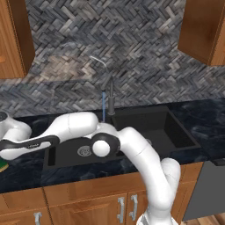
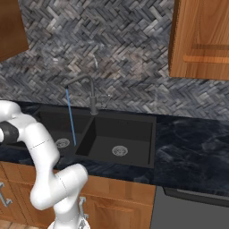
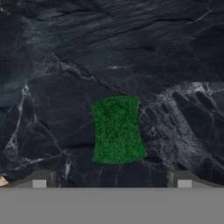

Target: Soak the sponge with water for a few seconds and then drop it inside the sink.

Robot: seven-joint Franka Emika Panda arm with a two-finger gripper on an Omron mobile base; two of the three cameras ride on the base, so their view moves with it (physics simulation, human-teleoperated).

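Observation:
The sponge (image 3: 117, 129) lies green side up on the dark marbled countertop (image 3: 52, 65); a yellow-green corner of the sponge (image 1: 2, 166) also peeks in at the left edge of the left base view. My gripper (image 3: 112, 179) hangs straight above it, open, with one fingertip on each side and nothing between them. My arm reaches far left, across the front of the sink (image 1: 178, 132). Water (image 1: 103, 105) runs in a thin blue stream from the faucet (image 1: 111, 97) into the left basin. From the right base view, the water (image 2: 70, 118) falls near that basin's drain (image 2: 62, 143).
The black double sink (image 2: 134, 127) is set into the dark countertop (image 2: 192, 138). Wooden wall cabinets (image 1: 204, 30) hang above on both sides. Below are cabinet doors with metal handles (image 1: 121, 210) and a grey appliance front (image 2: 192, 210) to the right.

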